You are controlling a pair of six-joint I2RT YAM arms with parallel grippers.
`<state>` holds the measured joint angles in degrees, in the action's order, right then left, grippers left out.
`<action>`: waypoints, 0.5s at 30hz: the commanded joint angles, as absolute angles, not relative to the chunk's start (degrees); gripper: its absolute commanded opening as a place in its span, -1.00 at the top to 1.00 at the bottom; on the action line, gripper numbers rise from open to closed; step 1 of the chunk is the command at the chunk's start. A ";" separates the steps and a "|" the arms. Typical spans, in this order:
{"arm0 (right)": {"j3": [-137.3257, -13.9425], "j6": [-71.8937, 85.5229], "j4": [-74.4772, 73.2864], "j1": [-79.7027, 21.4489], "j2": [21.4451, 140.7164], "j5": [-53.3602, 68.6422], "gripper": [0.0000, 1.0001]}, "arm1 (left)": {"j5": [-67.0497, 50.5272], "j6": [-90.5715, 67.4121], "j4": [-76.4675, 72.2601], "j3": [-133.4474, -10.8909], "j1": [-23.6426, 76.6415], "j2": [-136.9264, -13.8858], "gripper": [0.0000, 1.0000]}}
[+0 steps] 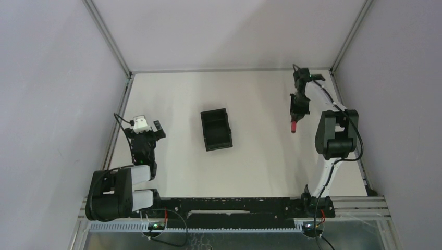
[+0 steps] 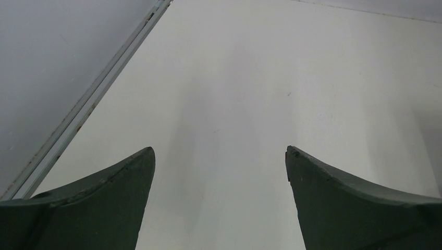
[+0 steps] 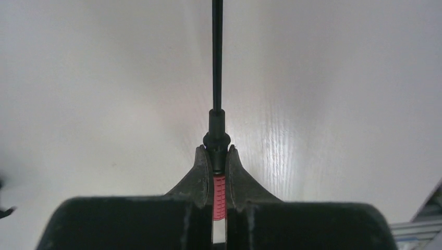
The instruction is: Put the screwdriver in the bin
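My right gripper [image 1: 296, 110] is shut on the screwdriver [image 1: 293, 125], whose red handle end sticks out below the fingers at the table's right side. In the right wrist view the red handle [image 3: 219, 197] is clamped between my fingers and the thin black shaft [image 3: 217, 57] runs straight ahead over the table. The black open-top bin [image 1: 216, 129] stands at the middle of the table, well left of the right gripper. My left gripper [image 1: 146, 130] is open and empty at the left side; its view shows only bare table between the fingers [image 2: 112, 198].
Metal frame rails [image 1: 115, 125] run along the left and right table edges, with grey walls behind. The right arm's elbow [image 1: 336, 134] stands close to the right rail. White table surface lies between the bin and each gripper.
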<state>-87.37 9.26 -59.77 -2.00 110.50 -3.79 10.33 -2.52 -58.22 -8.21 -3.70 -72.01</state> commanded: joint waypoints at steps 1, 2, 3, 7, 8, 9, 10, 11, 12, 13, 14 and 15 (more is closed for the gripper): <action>-104.31 8.73 -78.14 -2.01 105.54 -5.56 1.00 | 10.54 -1.52 -60.65 -11.08 -3.34 -72.09 -1.00; -107.19 8.89 -80.84 -2.15 105.61 -5.29 1.00 | 10.56 -1.50 -60.66 -11.03 -3.39 -72.15 -1.00; -109.76 9.39 -82.76 -2.37 105.40 -5.41 1.00 | 10.55 -1.52 -60.65 -10.99 -3.35 -72.08 -1.00; -112.40 11.13 -84.38 -3.11 103.30 -5.62 1.00 | 10.50 -1.49 -60.67 -11.05 -3.30 -72.15 -1.00; -112.52 11.70 -84.33 -3.34 103.01 -5.48 1.00 | 10.51 -1.45 -60.65 -11.02 -3.33 -72.04 -1.00; -112.59 12.46 -84.22 -4.04 102.87 -5.71 1.00 | 10.50 -1.48 -60.64 -11.06 -3.34 -72.14 -1.00; -112.69 13.52 -84.09 -5.08 102.65 -5.87 1.00 | 10.52 -1.49 -60.64 -11.01 -3.35 -72.09 -1.00; -112.63 14.36 -83.55 -6.60 102.34 -5.78 1.00 | 10.48 -1.49 -60.64 -11.02 -3.34 -72.08 -1.00; -112.42 14.87 -82.47 -8.78 101.96 -5.58 1.00 | 10.47 -1.49 -60.60 -11.03 -3.34 -72.10 -0.99; -112.37 15.77 -81.18 -11.15 101.54 -5.62 1.00 | 10.52 -1.49 -60.64 -10.99 -3.35 -72.12 -1.00; -112.58 16.79 -79.84 -14.09 101.59 -5.58 1.00 | 10.54 -1.45 -60.64 -10.99 -3.34 -72.08 -1.00; -113.09 17.44 -78.59 -17.19 101.99 -5.03 1.00 | 10.54 -1.49 -60.64 -10.99 -3.34 -72.13 -1.00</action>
<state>-111.77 12.99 -81.17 -7.90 102.56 -5.96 10.33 -2.52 -58.22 -8.21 -3.68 -72.01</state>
